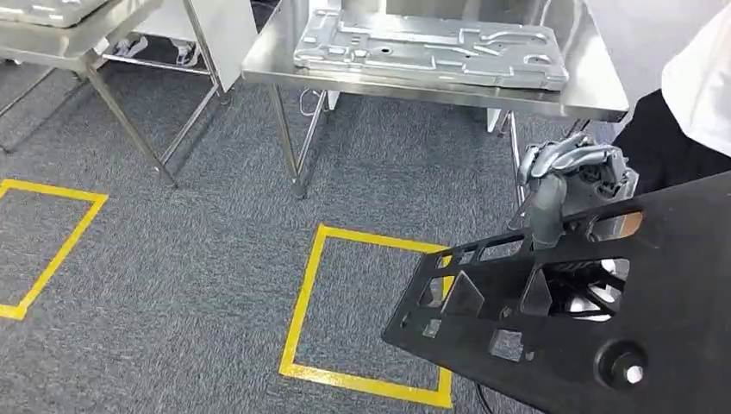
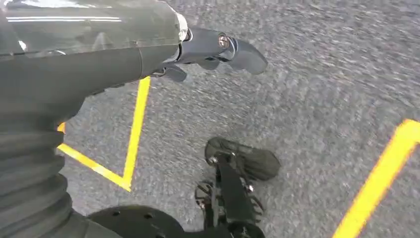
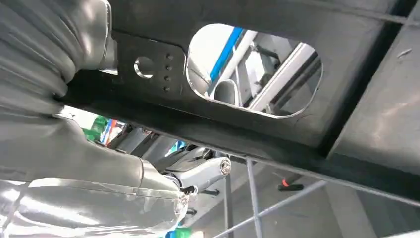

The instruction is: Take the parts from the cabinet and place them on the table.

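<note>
The black panel (image 1: 603, 319), a flat part full of cut-outs, sat tilted low at the robot's right, gripped by the right hand (image 1: 565, 185), thumb over its upper edge. Its near corner overhung a yellow floor square (image 1: 302, 285). Open carpet lay between it and the steel table (image 1: 595, 90), which bore a grey panel (image 1: 431, 47). The left hand (image 2: 213, 49) hung empty over the carpet, fingers loosely extended.

A workshop: steel tables (image 1: 595, 95), floor tape (image 1: 302, 293), stamped metal panel (image 1: 431, 47).

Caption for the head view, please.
Right robot hand holds a black perforated panel near a steel table bearing a grey part.
</note>
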Tool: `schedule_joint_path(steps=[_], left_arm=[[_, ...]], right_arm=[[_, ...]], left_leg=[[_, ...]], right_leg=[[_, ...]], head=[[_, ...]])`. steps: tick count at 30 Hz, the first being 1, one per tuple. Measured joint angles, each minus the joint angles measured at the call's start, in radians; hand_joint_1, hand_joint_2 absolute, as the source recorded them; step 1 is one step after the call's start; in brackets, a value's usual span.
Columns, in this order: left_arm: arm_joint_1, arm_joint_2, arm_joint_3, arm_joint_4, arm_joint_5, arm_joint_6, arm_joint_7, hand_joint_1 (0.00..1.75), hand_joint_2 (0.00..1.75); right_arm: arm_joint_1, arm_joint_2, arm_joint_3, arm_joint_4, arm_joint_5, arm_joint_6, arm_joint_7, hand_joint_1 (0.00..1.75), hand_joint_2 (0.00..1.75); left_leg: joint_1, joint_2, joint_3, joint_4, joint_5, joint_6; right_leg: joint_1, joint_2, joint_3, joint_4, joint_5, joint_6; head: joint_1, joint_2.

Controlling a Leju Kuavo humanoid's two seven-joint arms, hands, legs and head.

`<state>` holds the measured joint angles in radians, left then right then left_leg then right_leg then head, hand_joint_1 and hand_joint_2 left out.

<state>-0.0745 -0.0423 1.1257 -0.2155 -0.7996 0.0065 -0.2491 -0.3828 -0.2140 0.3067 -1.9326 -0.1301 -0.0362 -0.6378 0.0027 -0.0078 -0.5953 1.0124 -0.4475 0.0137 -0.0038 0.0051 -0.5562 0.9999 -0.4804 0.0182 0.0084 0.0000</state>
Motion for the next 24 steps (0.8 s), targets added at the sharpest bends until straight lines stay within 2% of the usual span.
schedule_joint_path(steps=[1,2,3,5,6,7,8,10,11,12,15,16,17,18,20,21,22,23,24], left_arm=[[0.0,-0.001,0.0,0.0,0.0,0.0,0.001,0.0,1.75],[-0.002,-0.001,0.0,0.0,0.0,0.0,0.0,0.0,1.75],[-0.003,-0.001,0.0,0.0,0.0,0.0,0.0,0.0,1.75],[-0.003,-0.001,0.0,0.0,0.0,0.0,0.0,0.0,1.75],[-0.003,-0.001,0.0,0.0,0.0,0.0,0.0,0.0,1.75],[-0.003,-0.001,0.0,0.0,0.0,0.0,0.0,0.0,1.75],[-0.003,-0.001,0.0,0.0,0.0,0.0,0.0,0.0,1.75],[-0.002,-0.002,0.0,0.0,0.0,0.0,-0.002,0.0,1.75],[-0.002,-0.003,0.001,0.0,0.0,0.0,-0.004,0.0,1.75],[-0.004,-0.003,0.002,0.0,0.0,0.001,-0.005,0.0,1.75],[-0.003,-0.003,0.005,0.0,0.0,0.003,-0.009,0.0,1.75],[-0.004,-0.003,0.006,0.0,0.0,0.003,-0.01,0.0,1.75],[-0.004,-0.002,0.006,0.0,0.0,0.003,-0.012,0.0,1.75],[-0.004,-0.002,0.006,0.0,0.0,0.003,-0.012,0.0,1.75],[-0.002,-0.003,0.007,0.0,0.0,0.003,-0.013,0.0,1.75],[-0.001,-0.003,0.007,0.0,0.0,0.003,-0.013,0.0,1.75],[-0.001,-0.003,0.007,0.0,0.0,0.003,-0.014,0.0,1.75],[-0.001,-0.003,0.008,0.0,0.0,0.003,-0.015,0.0,1.75],[-0.001,-0.003,0.008,0.0,0.0,0.003,-0.016,0.0,1.75]], right_arm=[[0.0,0.0,0.0,0.0,0.0,0.0,0.0,1.75,1.75],[-0.002,0.0,0.0,0.0,0.0,0.0,0.0,1.75,1.75],[-0.003,0.0,-0.002,0.0,0.0,0.0,0.0,1.75,1.75],[0.0,0.0,-0.002,0.003,0.0,0.0,0.0,1.75,1.75],[0.001,0.0,-0.002,0.005,0.0,0.0,0.0,1.75,1.75],[0.002,0.0,-0.002,0.007,0.0,0.0,0.0,1.75,1.75],[0.001,0.0,-0.002,0.008,0.0,0.0,0.0,1.75,1.75],[-0.001,0.0,-0.002,0.008,-0.002,0.001,0.0,1.75,1.75],[-0.002,0.0,-0.003,0.008,-0.003,0.002,-0.001,1.75,1.75],[-0.004,0.0,-0.003,0.01,-0.003,0.005,0.0,1.75,1.75],[-0.004,0.0,-0.005,0.011,-0.006,0.01,-0.001,1.75,1.75],[-0.005,0.0,-0.006,0.011,-0.006,0.012,-0.001,1.75,1.75],[-0.005,0.0,-0.007,0.011,-0.006,0.013,-0.001,1.75,1.75],[-0.007,0.0,-0.007,0.011,-0.006,0.014,-0.001,1.75,1.75],[-0.007,0.0,-0.007,0.013,-0.006,0.014,-0.001,1.75,1.75],[-0.006,0.0,-0.006,0.014,-0.006,0.015,-0.001,1.75,1.75],[-0.005,0.0,-0.006,0.015,-0.006,0.015,-0.001,1.75,1.75],[-0.005,0.0,-0.006,0.015,-0.007,0.015,-0.002,1.75,1.75],[-0.005,0.0,-0.006,0.015,-0.008,0.016,-0.003,1.75,1.75]], left_leg=[[0.009,0.001,0.006,-0.011,0.005,0.008],[0.007,0.001,0.009,-0.014,0.006,0.01],[0.008,0.002,0.009,-0.014,0.005,0.015],[0.007,0.002,0.009,-0.013,0.003,0.019],[0.006,0.002,0.009,-0.012,0.002,0.019],[0.006,0.002,0.011,-0.012,0.0,0.019],[0.006,0.001,0.013,-0.011,-0.002,0.018],[0.007,0.0,0.022,-0.008,-0.009,0.014],[0.006,-0.001,0.025,-0.007,-0.012,0.01],[0.0,-0.002,0.023,-0.004,-0.015,0.005],[0.003,0.0,0.026,-0.013,-0.013,-0.011],[-0.002,0.001,0.029,-0.012,-0.016,-0.018],[0.002,0.001,0.024,0.006,-0.03,-0.021],[0.003,0.001,0.001,0.057,-0.064,-0.024],[0.007,0.001,-0.074,0.214,-0.139,-0.03],[0.008,0.001,-0.107,0.277,-0.158,-0.033],[0.008,0.002,-0.122,0.303,-0.154,-0.034],[0.009,0.002,-0.111,0.276,-0.127,-0.033],[0.009,0.002,-0.077,0.201,-0.079,-0.031]], right_leg=[[-0.003,0.0,0.0,0.004,-0.008,0.007],[-0.004,-0.001,-0.009,0.029,-0.024,0.012],[-0.004,-0.001,-0.038,0.087,-0.058,0.017],[-0.008,-0.001,-0.131,0.265,-0.133,0.025],[-0.01,-0.001,-0.163,0.321,-0.141,0.027],[-0.01,-0.001,-0.17,0.322,-0.124,0.028],[-0.011,-0.002,-0.153,0.278,-0.086,0.027],[-0.011,-0.003,-0.069,0.094,0.015,0.021],[-0.009,-0.005,-0.034,0.015,0.03,0.014],[-0.001,-0.005,-0.029,0.005,0.024,0.009],[0.001,0.0,-0.032,0.007,0.025,-0.006],[-0.008,0.0,-0.027,-0.004,0.03,-0.014],[-0.01,-0.002,-0.021,-0.011,0.032,-0.019],[-0.01,-0.004,-0.019,-0.011,0.031,-0.026],[-0.007,-0.005,-0.019,-0.011,0.03,-0.029],[-0.007,-0.005,-0.02,-0.009,0.029,-0.03],[-0.007,-0.005,-0.02,-0.008,0.028,-0.03],[-0.007,-0.005,-0.018,-0.007,0.027,-0.03],[-0.007,-0.004,-0.017,-0.005,0.025,-0.028]], head=[[-0.002,0.0],[0.001,0.0],[0.003,0.0],[0.003,0.0],[0.003,0.0],[0.003,0.0],[0.003,0.0],[0.003,0.0],[0.003,0.0],[0.002,0.0],[0.003,0.0],[0.002,0.0],[0.002,0.0],[-0.003,0.0],[-0.003,0.0],[-0.003,0.0],[-0.003,0.0],[-0.003,0.0],[-0.003,0.0]])
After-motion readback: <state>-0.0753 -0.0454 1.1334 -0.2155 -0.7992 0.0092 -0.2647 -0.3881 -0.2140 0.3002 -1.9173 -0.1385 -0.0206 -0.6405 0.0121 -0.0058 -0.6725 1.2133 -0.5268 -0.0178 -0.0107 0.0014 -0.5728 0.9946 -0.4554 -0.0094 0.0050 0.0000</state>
